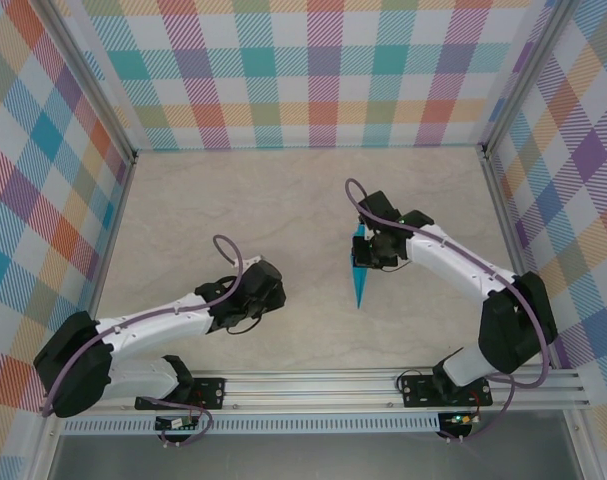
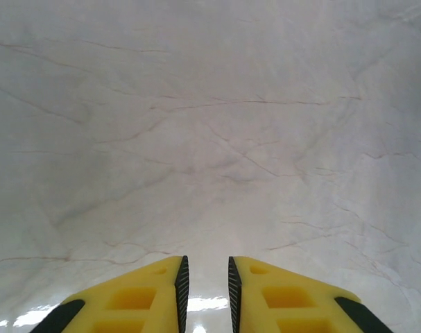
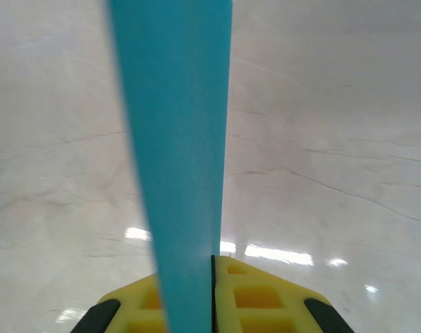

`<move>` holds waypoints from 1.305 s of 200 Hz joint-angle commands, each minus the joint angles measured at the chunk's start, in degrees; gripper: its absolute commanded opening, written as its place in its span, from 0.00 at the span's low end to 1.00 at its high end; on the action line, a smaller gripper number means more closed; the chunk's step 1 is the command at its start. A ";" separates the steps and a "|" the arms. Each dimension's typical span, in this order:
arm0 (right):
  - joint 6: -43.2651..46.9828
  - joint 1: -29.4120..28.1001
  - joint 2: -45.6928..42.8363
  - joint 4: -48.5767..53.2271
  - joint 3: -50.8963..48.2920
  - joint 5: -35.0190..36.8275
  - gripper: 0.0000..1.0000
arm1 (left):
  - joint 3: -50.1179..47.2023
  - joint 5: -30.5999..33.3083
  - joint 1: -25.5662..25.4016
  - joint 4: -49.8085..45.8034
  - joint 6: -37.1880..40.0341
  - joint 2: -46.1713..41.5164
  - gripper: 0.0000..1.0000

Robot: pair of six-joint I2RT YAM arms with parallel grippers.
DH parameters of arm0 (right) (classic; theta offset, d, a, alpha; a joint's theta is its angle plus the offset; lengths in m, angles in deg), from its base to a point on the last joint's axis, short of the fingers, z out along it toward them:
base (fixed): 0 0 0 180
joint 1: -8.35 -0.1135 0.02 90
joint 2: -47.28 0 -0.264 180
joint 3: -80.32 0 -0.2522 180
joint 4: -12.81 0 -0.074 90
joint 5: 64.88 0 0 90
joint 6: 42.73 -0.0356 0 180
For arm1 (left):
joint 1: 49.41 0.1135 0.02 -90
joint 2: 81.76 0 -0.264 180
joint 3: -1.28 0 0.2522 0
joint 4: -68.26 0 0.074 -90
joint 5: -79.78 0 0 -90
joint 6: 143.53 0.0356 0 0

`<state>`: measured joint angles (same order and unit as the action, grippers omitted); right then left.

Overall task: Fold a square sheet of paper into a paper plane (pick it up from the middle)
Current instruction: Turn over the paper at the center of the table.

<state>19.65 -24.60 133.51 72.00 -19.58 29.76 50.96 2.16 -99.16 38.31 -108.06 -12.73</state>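
One paper plane (image 1: 361, 285) in right claw (image 3: 211, 267); left claw's (image 2: 207, 270) slim gap from its wrist.

We look down from above and behind the arm bases in the top view, taking in the whole table (image 1: 283, 200) out to the plaid walls (image 1: 323, 70). Each wrist view rides low and faces down at the tabletop. One looks past the left gripper (image 2: 207, 277), close over bare tabletop. The other looks past the right gripper (image 3: 211, 277), almost against the paper plane (image 3: 175, 139), which the top view also takes in.
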 commanded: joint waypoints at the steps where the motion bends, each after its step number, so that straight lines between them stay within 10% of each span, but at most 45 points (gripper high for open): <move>1: 0.23 -3.18 3.45 13.90 5.26 16.02 0.08 | -2.17 3.36 1.02 -2.58 -2.64 -2.81 0.25; 132: -11.76 -22.31 41.78 24.17 33.83 18.17 0.21 | -10.43 10.40 2.26 -10.09 -9.88 -22.29 0.35; 218: -5.38 -21.77 23.35 7.90 22.50 2.45 0.77 | -12.11 9.72 2.54 -10.17 -9.97 -27.66 0.40; 247: -3.40 -17.94 11.68 0.11 12.41 -3.33 0.79 | -11.26 8.04 2.60 -8.16 -9.33 -25.14 0.40; 261: -2.35 -14.17 5.39 -6.13 4.93 -9.99 0.65 | -10.62 6.85 2.60 -6.88 -8.62 -22.98 0.40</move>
<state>14.89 -43.98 146.19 75.82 -5.72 30.27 39.14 10.78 -97.24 29.48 -117.59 -38.11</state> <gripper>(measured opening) 0.746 0.404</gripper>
